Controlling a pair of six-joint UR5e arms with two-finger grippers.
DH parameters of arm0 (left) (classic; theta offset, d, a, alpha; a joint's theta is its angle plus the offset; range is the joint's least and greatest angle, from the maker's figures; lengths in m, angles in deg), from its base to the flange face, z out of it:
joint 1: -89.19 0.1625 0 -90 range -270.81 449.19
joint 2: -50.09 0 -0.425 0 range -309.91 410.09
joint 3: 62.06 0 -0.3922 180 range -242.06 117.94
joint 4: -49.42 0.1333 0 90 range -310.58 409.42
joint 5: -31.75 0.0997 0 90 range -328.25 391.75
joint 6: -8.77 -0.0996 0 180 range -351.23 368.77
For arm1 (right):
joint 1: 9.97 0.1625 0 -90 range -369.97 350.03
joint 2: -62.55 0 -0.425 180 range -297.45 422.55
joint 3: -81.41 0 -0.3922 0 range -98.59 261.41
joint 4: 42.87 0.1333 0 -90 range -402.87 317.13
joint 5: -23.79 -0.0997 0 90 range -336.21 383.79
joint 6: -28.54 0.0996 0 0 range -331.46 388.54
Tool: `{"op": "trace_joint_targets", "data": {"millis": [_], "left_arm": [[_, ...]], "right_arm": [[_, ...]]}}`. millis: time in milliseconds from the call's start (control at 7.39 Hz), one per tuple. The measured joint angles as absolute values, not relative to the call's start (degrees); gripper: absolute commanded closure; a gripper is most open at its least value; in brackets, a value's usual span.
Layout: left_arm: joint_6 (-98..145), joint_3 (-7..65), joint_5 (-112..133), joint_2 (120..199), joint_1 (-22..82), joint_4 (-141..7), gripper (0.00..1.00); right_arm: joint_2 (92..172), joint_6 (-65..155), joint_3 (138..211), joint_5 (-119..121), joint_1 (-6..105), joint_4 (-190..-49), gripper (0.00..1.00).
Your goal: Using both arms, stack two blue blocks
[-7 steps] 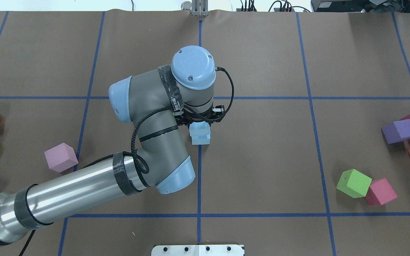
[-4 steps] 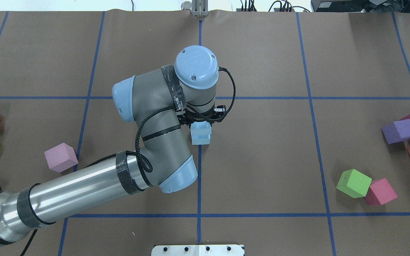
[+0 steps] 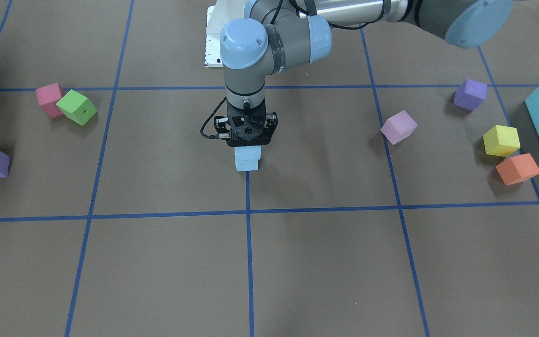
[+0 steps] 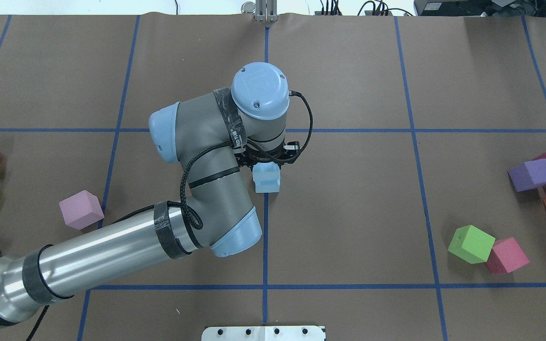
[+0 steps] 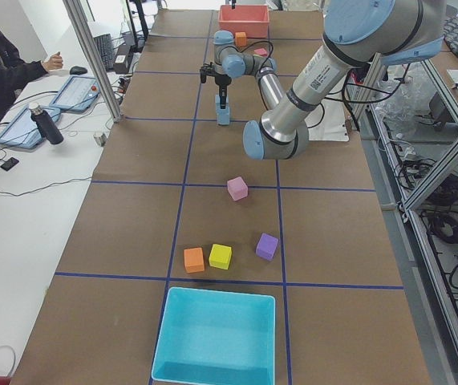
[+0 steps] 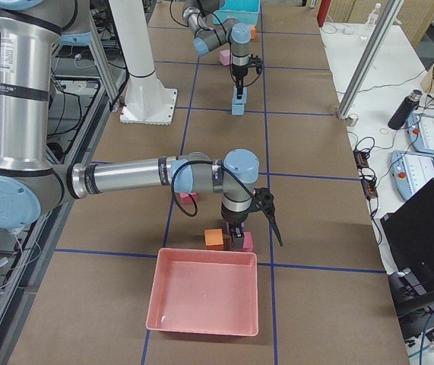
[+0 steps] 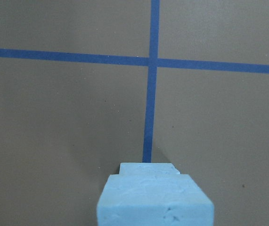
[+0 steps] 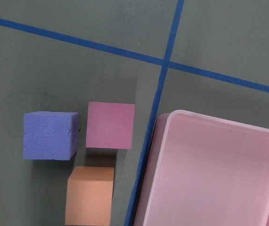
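Our left gripper (image 4: 266,166) straddles the upper of the two blue blocks (image 4: 268,184), which stand stacked on a blue tape line (image 4: 264,270) mid-table. It grips that cube.

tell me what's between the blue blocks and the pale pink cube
Only bare brown paper from the blue blocks to the pale pink cube, crossed by one blue tape line beside the cube; the front-facing view shows it.
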State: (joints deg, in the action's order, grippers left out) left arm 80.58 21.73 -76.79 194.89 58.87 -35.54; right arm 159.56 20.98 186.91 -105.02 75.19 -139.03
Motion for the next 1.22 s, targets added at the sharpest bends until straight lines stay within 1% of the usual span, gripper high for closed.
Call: {"op": "trace_joint_targets", "data": {"millis": [135,271,541,812,1083,1218], "left_arm": [[80.6,21.7,-76.8,194.8,58.9,-35.6,0.07],[80.6,21.7,-76.8,194.8,59.0,-35.6,0.03],[80.6,21.9,-75.1,194.8,59.7,-35.7,0.02],[80.5,24.1,-74.4,194.8,59.8,-35.4,0.02],[78.9,29.4,-74.8,194.0,57.9,-33.0,0.02],[75.4,33.7,-75.9,191.8,55.7,-30.6,0.02]], "right_arm": [[159.5,21.0,186.9,-105.0,75.2,-139.0,0.00],[159.6,21.0,186.8,-105.1,75.2,-139.0,0.00],[159.6,21.0,186.8,-105.1,75.2,-139.0,0.00],[159.6,21.0,186.8,-105.1,75.2,-139.0,0.00],[159.6,20.9,186.8,-105.0,75.2,-139.0,0.00],[159.6,20.9,186.7,-104.9,75.2,-139.0,0.00]]}}
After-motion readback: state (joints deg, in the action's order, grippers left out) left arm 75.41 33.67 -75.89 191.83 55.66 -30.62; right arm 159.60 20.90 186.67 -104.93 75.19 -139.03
